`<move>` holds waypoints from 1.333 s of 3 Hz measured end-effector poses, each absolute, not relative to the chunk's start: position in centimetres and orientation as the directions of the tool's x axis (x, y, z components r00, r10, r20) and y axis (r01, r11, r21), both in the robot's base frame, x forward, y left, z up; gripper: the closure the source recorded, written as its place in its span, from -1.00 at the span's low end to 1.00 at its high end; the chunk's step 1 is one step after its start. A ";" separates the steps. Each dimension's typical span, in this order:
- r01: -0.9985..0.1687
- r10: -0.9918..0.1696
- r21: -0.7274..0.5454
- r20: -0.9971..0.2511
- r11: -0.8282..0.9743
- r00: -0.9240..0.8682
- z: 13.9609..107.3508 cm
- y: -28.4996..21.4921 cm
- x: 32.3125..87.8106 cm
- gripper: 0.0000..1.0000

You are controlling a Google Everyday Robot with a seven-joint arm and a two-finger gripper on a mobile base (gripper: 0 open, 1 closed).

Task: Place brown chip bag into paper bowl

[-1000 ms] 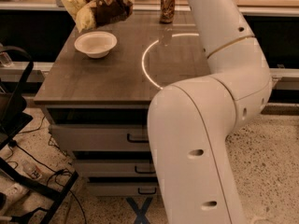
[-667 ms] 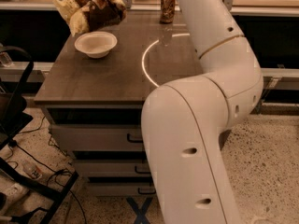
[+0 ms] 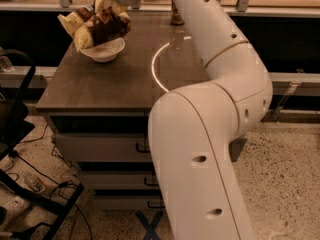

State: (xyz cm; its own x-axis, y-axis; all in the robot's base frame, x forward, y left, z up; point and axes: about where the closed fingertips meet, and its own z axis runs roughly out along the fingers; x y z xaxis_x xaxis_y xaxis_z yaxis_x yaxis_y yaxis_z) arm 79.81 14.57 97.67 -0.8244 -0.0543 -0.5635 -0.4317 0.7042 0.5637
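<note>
The brown chip bag (image 3: pixel 96 28), dark brown foil with pale tan ends, hangs tilted right over the paper bowl (image 3: pixel 106 53) and covers the bowl's far rim; its lower end seems to touch the bowl. The bowl is small, off-white and round, at the far left of the grey table top (image 3: pixel 100 84). My gripper (image 3: pixel 107 6) is at the top of the bag, above the bowl, shut on the bag. My white arm reaches in from the lower right across the table.
A brown drink can (image 3: pixel 176 18) stands at the table's back edge, partly behind my arm. A white ring (image 3: pixel 154 69) is marked on the table top. Drawers (image 3: pixel 100 146) sit below the table. A black frame (image 3: pixel 15 114) and cables are at the left on the floor.
The gripper has carried the chip bag forward and down, from behind the bowl to directly over it. The bowl has not shifted on the table.
</note>
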 end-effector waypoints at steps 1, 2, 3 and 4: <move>-0.424 -0.054 0.560 -0.558 0.712 -0.828 96.2 14.7 80.3 1.00; -0.423 -0.057 0.560 -0.554 0.712 -0.831 95.7 15.0 80.3 0.74; -0.423 -0.061 0.561 -0.550 0.711 -0.833 95.3 15.4 80.3 0.26; -0.423 -0.067 0.562 -0.545 0.710 -0.836 94.9 15.8 80.3 -0.33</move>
State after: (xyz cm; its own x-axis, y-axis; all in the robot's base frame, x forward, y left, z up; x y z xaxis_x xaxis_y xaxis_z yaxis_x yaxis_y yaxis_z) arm 80.34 15.76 94.89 -0.8358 -0.0666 -0.5450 -0.4233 0.7105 0.5622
